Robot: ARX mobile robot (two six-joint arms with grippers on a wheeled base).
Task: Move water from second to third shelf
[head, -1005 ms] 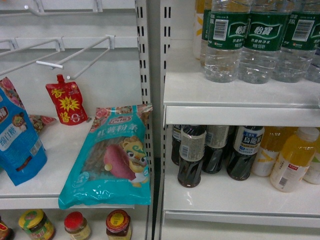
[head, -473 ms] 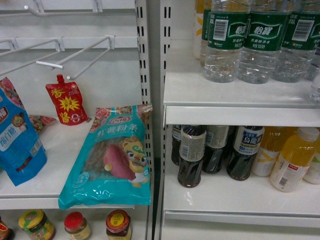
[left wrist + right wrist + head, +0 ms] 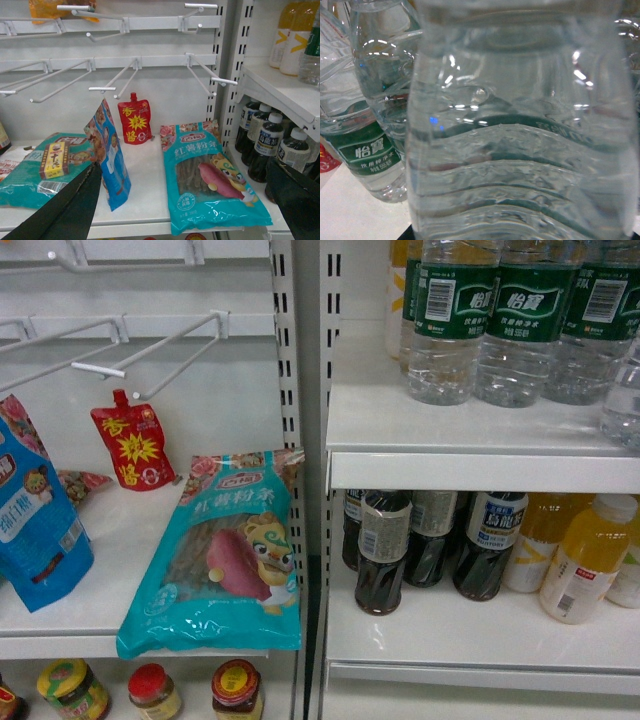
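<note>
The clear ribbed plastic water bottle (image 3: 624,390) is held in our right claw at the upper shelf, filling our right wrist view; our left claw (image 3: 190,200) hangs open; a loose hold risks toppling neighbouring green-labelled bottles (image 3: 525,320).

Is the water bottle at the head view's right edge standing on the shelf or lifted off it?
Cannot tell. Only a sliver of the bottle shows, its base cut off by the edge; the right wrist view is filled by it, no shelf contact visible.

Teal noodle bag (image 3: 215,555) leaning on shelf, red pouch (image 3: 133,447) behind, dark oolong tea bottles (image 3: 383,552), yellow tea bottles (image 3: 587,558)
</note>
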